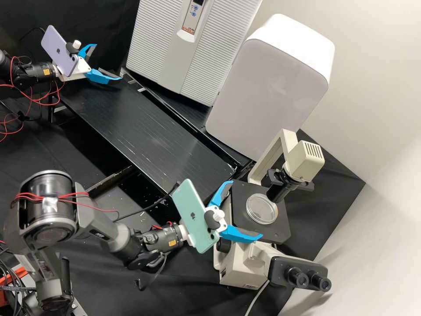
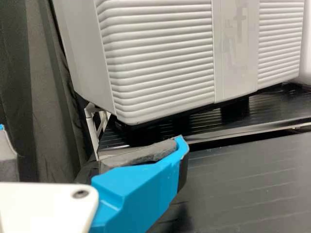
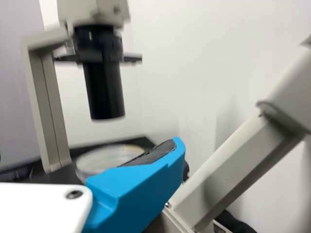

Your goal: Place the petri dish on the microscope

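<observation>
In the high view, the clear petri dish (image 1: 265, 212) lies flat on the black stage (image 1: 277, 231) of the cream microscope (image 1: 245, 265), beneath the lamp arm's black condenser. My right gripper (image 1: 247, 210) is spread wide at the stage's near edge, its fingers apart and not closed on the dish. From the right wrist, the dish (image 3: 104, 159) shows behind one finger of the right gripper (image 3: 90, 150), partly covered by it. Far from the microscope, at the upper left, my left gripper (image 1: 107, 62) is open and empty; the left wrist view shows the left gripper (image 2: 92, 134) before a ribbed white unit.
A ribbed white appliance (image 1: 175, 48) and a large pale box (image 1: 267, 87) stand along the back. A long black bench (image 1: 140, 127) runs between the arms. The microscope's eyepieces (image 1: 307, 278) jut out at the lower right, and its condenser (image 3: 104, 92) hangs above the dish.
</observation>
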Available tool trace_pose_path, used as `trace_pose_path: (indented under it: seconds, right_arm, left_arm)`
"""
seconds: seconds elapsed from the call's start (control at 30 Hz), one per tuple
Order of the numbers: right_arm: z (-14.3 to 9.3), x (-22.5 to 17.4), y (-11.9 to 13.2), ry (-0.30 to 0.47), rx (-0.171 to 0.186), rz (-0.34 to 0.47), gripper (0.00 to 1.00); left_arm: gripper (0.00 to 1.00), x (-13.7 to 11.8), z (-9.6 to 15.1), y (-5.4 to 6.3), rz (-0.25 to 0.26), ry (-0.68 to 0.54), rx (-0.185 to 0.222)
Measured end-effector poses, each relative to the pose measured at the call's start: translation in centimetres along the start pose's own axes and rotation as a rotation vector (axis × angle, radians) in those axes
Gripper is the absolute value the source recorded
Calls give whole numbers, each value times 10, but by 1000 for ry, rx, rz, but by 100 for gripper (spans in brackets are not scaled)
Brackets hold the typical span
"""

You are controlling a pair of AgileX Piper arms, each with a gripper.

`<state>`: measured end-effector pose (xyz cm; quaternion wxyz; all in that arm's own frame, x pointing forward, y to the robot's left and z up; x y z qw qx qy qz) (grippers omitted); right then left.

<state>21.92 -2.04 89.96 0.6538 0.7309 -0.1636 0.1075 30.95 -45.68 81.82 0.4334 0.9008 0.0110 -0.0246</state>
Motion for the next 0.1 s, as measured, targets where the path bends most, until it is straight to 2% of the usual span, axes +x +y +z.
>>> trace_pose_path:
  seconds: [0.07,0.1]
  right_arm:
    - [-3,-8,-2,23,9,4,100]
    - [-4,-10,-2,25,26,4,100]
  left_arm:
    - [100,0,0,0,0,0,0]
    - [100,0,0,0,0,0,0]
